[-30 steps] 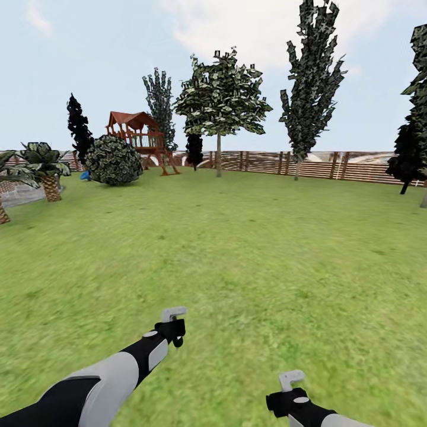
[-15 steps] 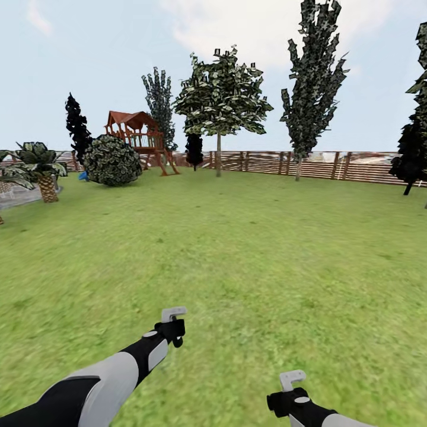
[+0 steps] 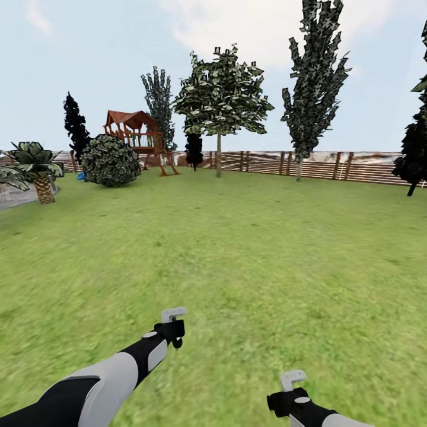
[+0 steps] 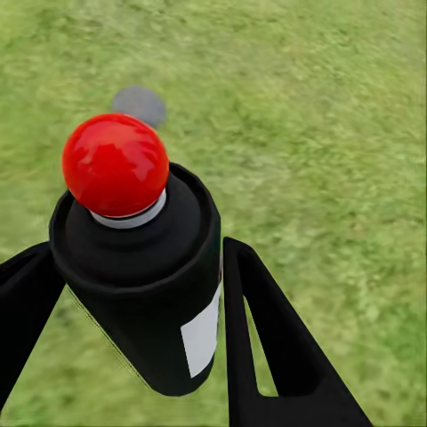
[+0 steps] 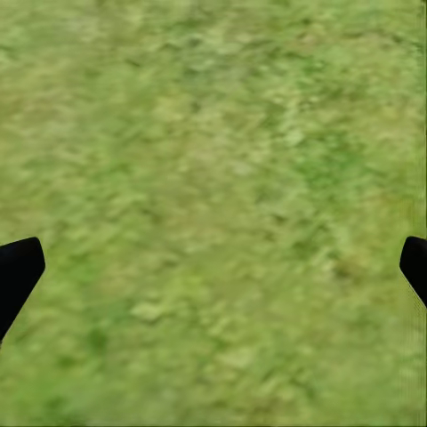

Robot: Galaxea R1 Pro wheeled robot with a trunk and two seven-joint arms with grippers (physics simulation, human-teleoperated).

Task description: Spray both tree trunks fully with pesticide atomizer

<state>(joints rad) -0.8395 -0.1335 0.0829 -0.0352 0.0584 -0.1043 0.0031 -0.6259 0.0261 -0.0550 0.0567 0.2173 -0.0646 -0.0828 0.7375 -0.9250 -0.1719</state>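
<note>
Left wrist view: fingers (image 4: 133,347) clamp the spray bottle (image 4: 142,285).
Right fingers (image 5: 213,267) spread wide, empty; drive close to the tree trunk (image 3: 218,155) before spraying.

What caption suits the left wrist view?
Left tool shut on the pesticide atomizer, red tip up, above the lawn.

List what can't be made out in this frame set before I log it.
- Pesticide atomizer: left wrist view, underside turned away from the camera; left end effector fingers flank its sides.
- Right end effector: right wrist view, fingertips clipped at both edges.
- Tree trunk: head view, too far to judge any spray cover.
- Far-right dark tree: head view, cut by the edge.
</note>
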